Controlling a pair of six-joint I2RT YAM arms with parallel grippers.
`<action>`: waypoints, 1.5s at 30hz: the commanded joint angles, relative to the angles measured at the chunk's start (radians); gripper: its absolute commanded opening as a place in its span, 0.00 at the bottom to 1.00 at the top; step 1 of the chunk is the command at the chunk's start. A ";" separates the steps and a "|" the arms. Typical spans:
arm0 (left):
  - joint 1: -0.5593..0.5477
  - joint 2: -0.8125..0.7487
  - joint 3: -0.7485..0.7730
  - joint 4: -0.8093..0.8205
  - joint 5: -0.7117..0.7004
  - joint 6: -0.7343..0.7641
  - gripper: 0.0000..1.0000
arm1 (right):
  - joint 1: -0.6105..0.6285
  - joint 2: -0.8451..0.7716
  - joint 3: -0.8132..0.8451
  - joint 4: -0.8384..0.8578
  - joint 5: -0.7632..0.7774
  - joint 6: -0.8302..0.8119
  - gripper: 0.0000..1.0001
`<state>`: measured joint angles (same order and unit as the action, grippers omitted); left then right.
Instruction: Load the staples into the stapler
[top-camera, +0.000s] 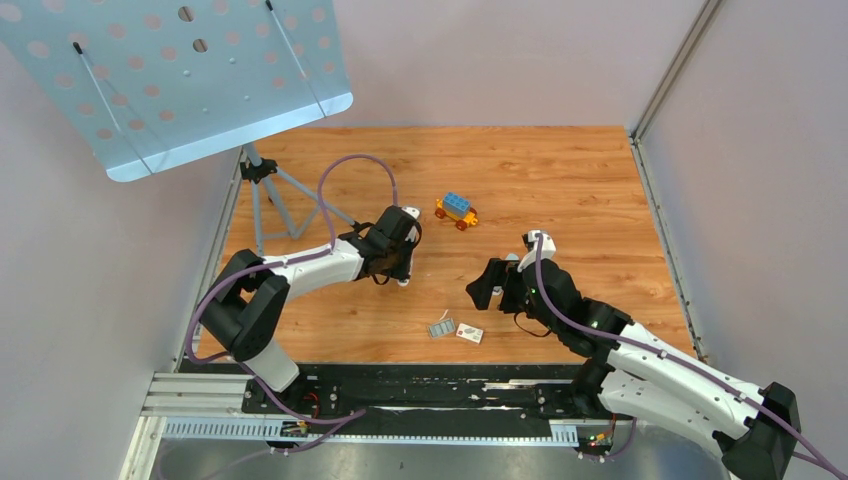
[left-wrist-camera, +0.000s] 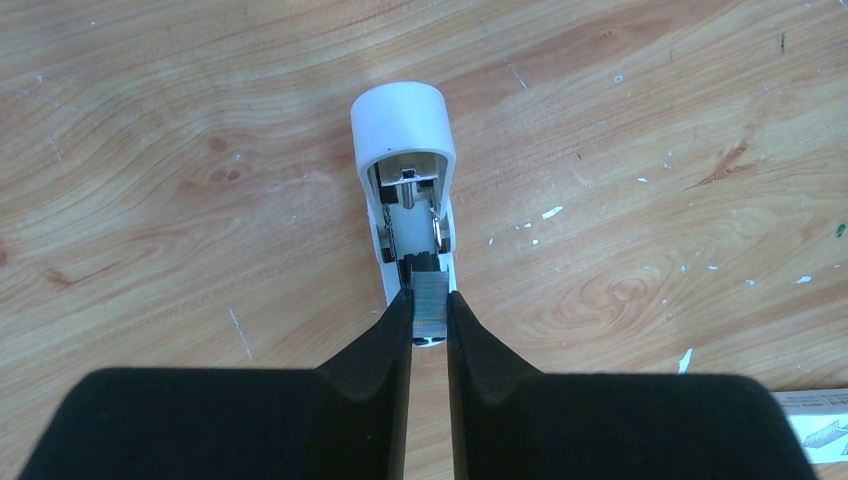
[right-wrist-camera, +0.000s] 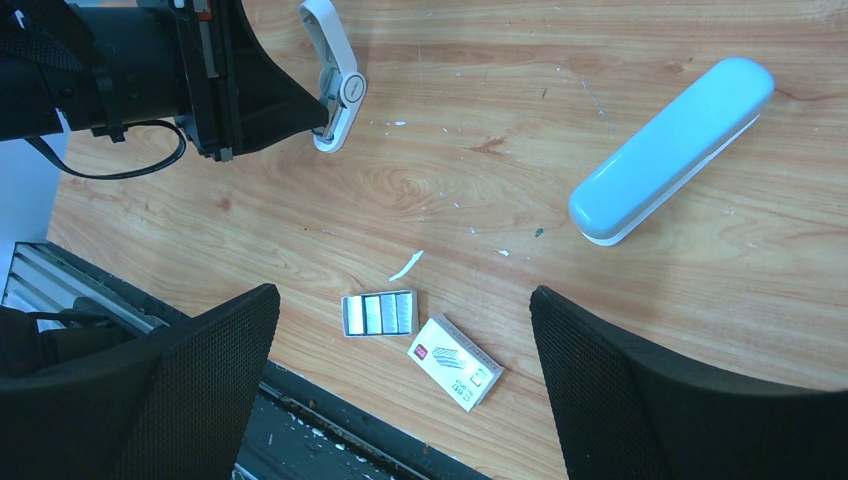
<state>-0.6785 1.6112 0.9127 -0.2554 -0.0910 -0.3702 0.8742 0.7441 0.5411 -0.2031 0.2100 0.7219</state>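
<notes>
Nearest, along the counter's (top-camera: 580, 180) near edge, runs the black rail (top-camera: 400, 392) that carries my two arms. At far left a perforated metal stand (top-camera: 180, 70) rises on thin legs beside the wood.

My left hand (left-wrist-camera: 430, 297) is clamped on a short grey strip (left-wrist-camera: 430, 312), one finger on each side. The strip lies at the near end of the stapler's (left-wrist-camera: 405, 170) open channel, in line with it. I cannot tell whether it has slid in. The stapler is white and lies on the counter left of centre, with its lid swung up and away from me.

Further back and a little to the right stands a toy (top-camera: 456, 210), a blue block on a yellow wheeled base, well apart from everything else.

Near the front edge, between my two hands, the rest of the staples (right-wrist-camera: 380, 313) lie side by side in a small grey tray. A white printed box (right-wrist-camera: 455, 362) sits just beside them on the right, and a white sliver of paper (right-wrist-camera: 405, 266) lies just behind them.

My right hand (right-wrist-camera: 405, 290) hangs above this spot with its fingers (right-wrist-camera: 150, 390) spread wide apart, gripping nothing.

To the right lies a long light-blue case (right-wrist-camera: 670, 150), set at a slant on the wood.
</notes>
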 joint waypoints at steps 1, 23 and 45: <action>-0.004 0.016 -0.014 0.026 -0.016 -0.002 0.17 | -0.017 -0.005 0.007 -0.015 0.015 -0.004 0.99; -0.004 0.005 -0.008 0.018 -0.021 -0.005 0.17 | -0.017 -0.002 0.004 -0.011 0.017 -0.003 0.99; 0.004 -0.027 -0.009 0.006 -0.028 0.036 0.18 | -0.018 -0.009 0.008 -0.009 0.016 -0.009 0.99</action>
<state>-0.6781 1.5848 0.9123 -0.2413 -0.1131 -0.3546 0.8742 0.7433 0.5411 -0.2031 0.2100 0.7216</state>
